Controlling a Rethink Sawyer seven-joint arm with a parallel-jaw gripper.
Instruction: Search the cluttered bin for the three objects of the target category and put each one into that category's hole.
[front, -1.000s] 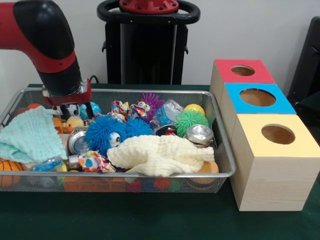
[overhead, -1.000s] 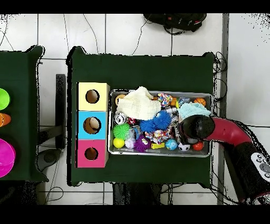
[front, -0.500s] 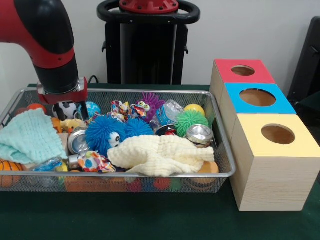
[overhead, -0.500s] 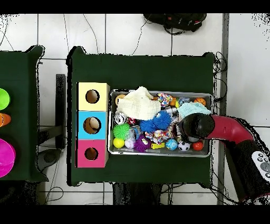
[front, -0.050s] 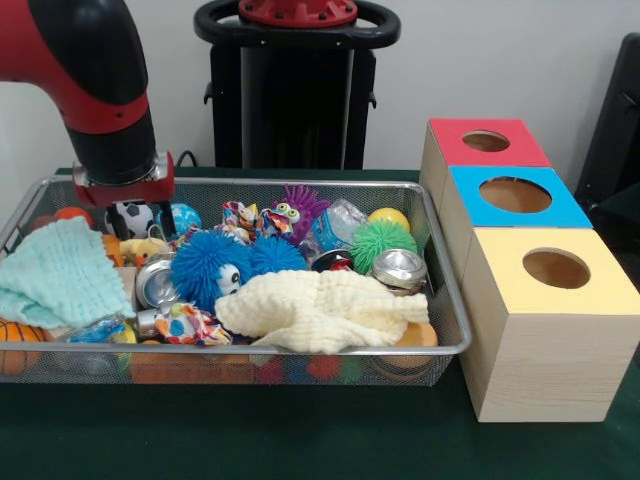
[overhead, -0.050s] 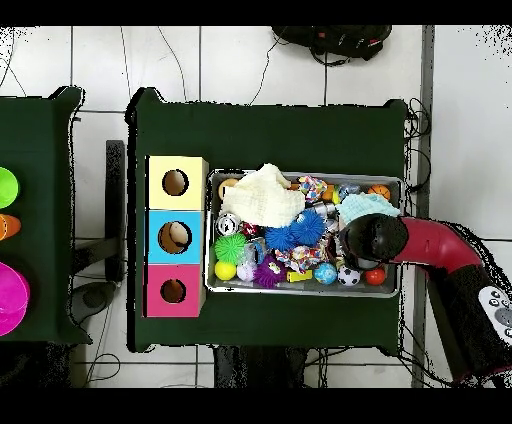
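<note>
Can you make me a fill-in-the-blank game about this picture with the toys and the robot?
1. The box closest to the camera has a ____ top.
2. The middle box has a ____ top.
3. The big fuzzy ball with an eye is ____.
4. The toys sit in a wire ____.

Missing words: yellow, blue, blue, basket

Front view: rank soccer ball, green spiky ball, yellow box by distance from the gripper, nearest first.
From the gripper:
1. Soccer ball, right beside it, bin's far left.
2. Green spiky ball, right part of the bin.
3. Yellow box, outside the bin, near right.

Green table (front, -0.050s: 300, 440) — bin (front, -0.050s: 445, 310), boxes (front, -0.050s: 545, 330)
</note>
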